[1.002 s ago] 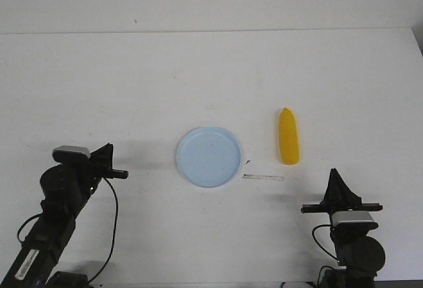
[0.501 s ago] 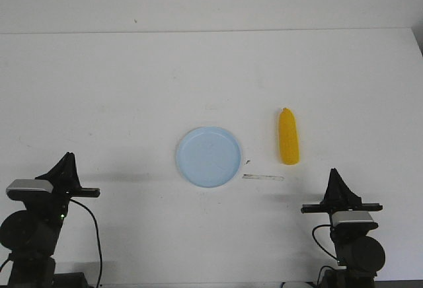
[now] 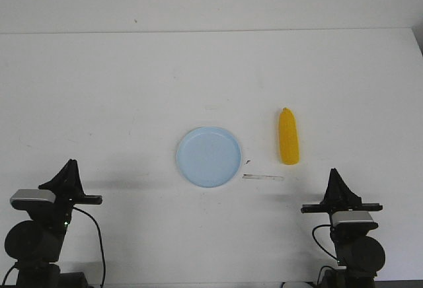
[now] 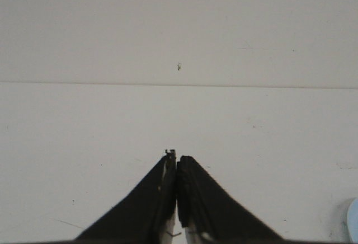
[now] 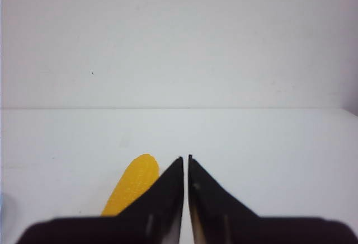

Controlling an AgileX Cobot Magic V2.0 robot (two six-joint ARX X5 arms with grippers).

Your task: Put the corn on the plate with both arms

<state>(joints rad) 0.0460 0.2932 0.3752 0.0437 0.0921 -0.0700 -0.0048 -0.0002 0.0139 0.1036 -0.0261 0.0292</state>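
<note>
corn (image 3: 287,145): lying flat on the table (image 3: 132,90), right of centre in the front view, long axis running up and down the frame, tapered end toward the top; apart from the plate (image 3: 209,156), with a strip of bare white surface between. plate: centre of frame, nothing on it. right gripper (image 3: 334,177): lower right of frame, below the corn and a little to its right, pointing up the frame roughly along the cob's long axis; clenched, jaws drawn together with only a thin slit, nothing held; cob visible just left of the tips in the right wrist view. left gripper (image 3: 69,167): lower left of frame, well apart from the corn, with the plate lying between; jaws closed tight, empty. nearer arm, by judgement: the right. also noted: a thin pale strip (image 3: 263,178) and a small dark speck (image 3: 248,162) on the table between plate and corn. surface: matte white, flat. room: plain pale wall behind the far table edge.
</note>
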